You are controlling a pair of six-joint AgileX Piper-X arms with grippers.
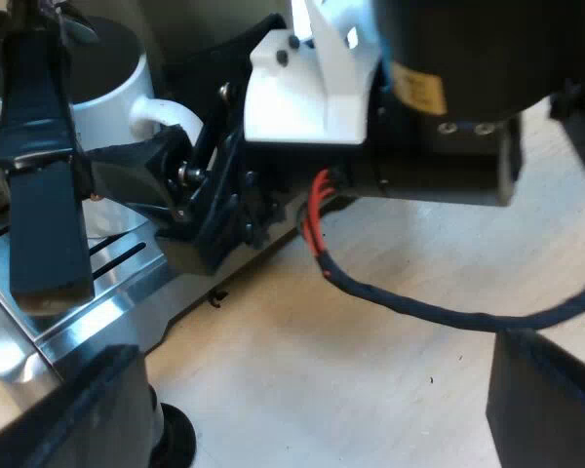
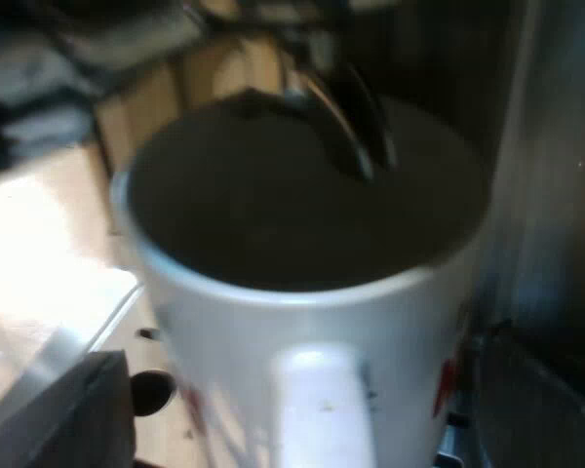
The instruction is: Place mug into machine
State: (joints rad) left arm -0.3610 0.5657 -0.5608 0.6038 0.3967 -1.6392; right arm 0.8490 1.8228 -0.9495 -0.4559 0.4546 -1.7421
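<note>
A white mug (image 1: pixel 112 93) stands on the espresso machine's slotted metal drip tray (image 1: pixel 107 278). Its dark inside sits under the metal spout (image 2: pixel 346 127). The mug (image 2: pixel 273 322) turns its handle (image 2: pixel 322 409) toward my right gripper (image 2: pixel 302 424). That gripper is open, with a finger on each side of the handle and a gap to each. From the other arm, my right gripper (image 1: pixel 175 180) shows at the mug's handle (image 1: pixel 171 115). My left gripper (image 1: pixel 312 419) hangs open over the wooden tabletop beside the tray, holding nothing.
A dark upright bar (image 1: pixel 41 185) stands in front of the mug, over the tray. The machine's steel wall (image 2: pixel 556 195) runs close beside the mug. A black foot (image 1: pixel 175 439) of the machine rests on the light wooden table (image 1: pixel 351 370).
</note>
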